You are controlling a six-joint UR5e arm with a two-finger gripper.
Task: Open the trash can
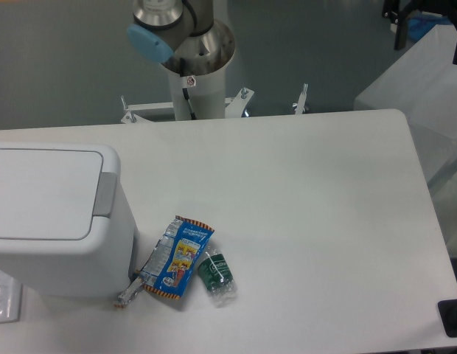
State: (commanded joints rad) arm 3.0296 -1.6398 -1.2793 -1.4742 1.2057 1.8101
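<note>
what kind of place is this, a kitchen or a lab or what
Most likely a robotics lab or test cell: a robot arm base bolted behind a plain white table, with a trash can and snack wrapper staged as props.

Trash can [44, 214] cut off left; pincer cut off top right.

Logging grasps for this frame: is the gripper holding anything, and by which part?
Nothing: the gripper is open. The trash can sits untouched with its lid shut.

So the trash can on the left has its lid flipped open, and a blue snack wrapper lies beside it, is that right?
Not quite: the camera view shows the trash can lid closed flat. The blue snack wrapper does lie beside it.
</note>
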